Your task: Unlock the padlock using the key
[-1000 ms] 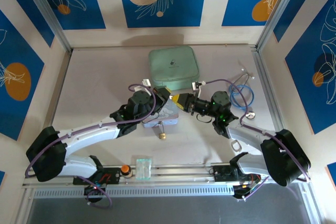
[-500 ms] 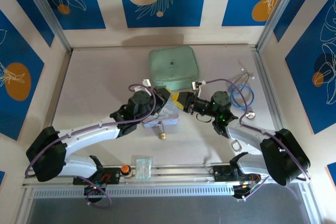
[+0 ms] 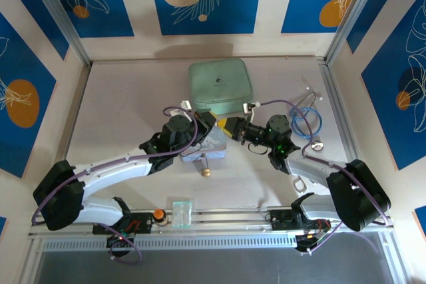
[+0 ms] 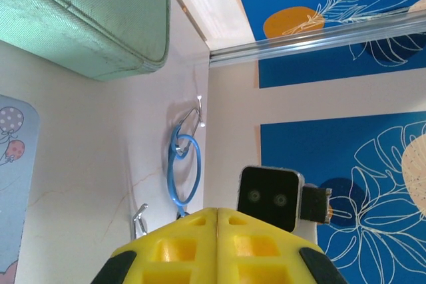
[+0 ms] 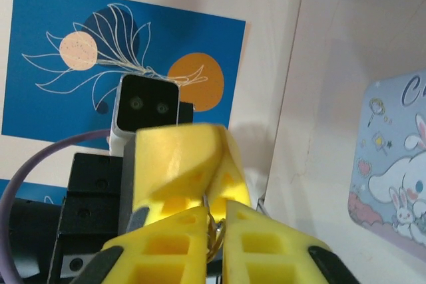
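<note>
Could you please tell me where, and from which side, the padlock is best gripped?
Probably by its brass body, from straight above. The padlock seems to be hooked through the hasp on the near side of the lilac tin, and its thin shackle offers little to pinch. Pinch across the body's width.

Left gripper (image 4: 217,215) fingers: matt yellow plastic, waffle-pocketed. Case (image 4: 86,18) beyond: mint woven cloth, rough grain. Stethoscope (image 4: 183,164) ahead: glossy blue tubing loops, silvery metal. Shiny thin metal wire (image 5: 213,227) between right gripper (image 5: 214,213) fingers. Tin (image 5: 393,184) alongside: smooth printed lilac.
</note>
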Tool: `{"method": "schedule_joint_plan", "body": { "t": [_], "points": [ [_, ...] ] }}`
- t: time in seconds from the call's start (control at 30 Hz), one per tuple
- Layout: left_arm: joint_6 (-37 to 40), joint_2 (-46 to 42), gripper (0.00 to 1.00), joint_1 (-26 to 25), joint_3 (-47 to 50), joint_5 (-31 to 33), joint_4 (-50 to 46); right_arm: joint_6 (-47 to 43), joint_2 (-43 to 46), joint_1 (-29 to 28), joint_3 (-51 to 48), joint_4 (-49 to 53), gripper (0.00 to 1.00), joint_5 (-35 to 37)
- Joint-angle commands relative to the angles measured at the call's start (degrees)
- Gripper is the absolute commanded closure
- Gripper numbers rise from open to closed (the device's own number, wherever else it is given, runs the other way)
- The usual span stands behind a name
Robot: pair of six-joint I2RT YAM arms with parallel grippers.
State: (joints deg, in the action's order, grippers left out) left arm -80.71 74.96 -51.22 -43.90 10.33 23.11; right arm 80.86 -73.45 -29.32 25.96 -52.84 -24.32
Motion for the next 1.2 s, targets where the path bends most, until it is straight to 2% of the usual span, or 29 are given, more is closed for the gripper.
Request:
{"method": "schedule_joint_plan", "body": {
  "t": [0.0, 0.5, 0.6, 0.7, 0.8, 0.9, 0.97, 1.17],
  "points": [
    [-0.3, -0.8, 1.0, 0.2, -1.6, -0.3, 0.2, -0.6, 0.3, 0.0, 0.2, -1.5, 0.93, -0.1],
    [0.1, -1.4, 0.99, 0.1, -0.8, 1.1, -0.1, -1.2, 1.5, 0.1, -0.5, 0.0, 1.0, 0.5],
    [0.4, -1.9, 0.76, 0.1, -0.4, 2.0, -1.0, -1.8, 2.2, 0.3, -0.7, 1.9, 1.0, 0.7],
    [1.2, -2.9, 0.47, 0.2, 0.6, 3.2, -1.1, -2.4, 3.1, 0.8, -1.0, 4.3, 1.0, 0.5],
    [3.9, -5.0, 0.3, 0.2, 0.0, 4.7, -5.9, -3.3, 4.2, 1.4, -1.5, 7.3, 1.0, 0.2],
    [7.0, -7.2, 0.22, 0.2, -2.4, 6.0, -15.8, -4.7, 5.4, 1.8, -2.2, 10.1, 1.0, -0.2],
    [8.5, -7.5, 0.23, 0.2, -4.4, 5.8, -23.5, -6.7, 6.6, 2.1, -2.1, 14.6, 1.0, -0.6],
    [14.2, -5.5, 0.24, -0.9, -5.5, 0.7, -34.5, -16.7, 11.5, 3.7, -0.1, 37.2, 1.0, -1.7]
  ]
}}
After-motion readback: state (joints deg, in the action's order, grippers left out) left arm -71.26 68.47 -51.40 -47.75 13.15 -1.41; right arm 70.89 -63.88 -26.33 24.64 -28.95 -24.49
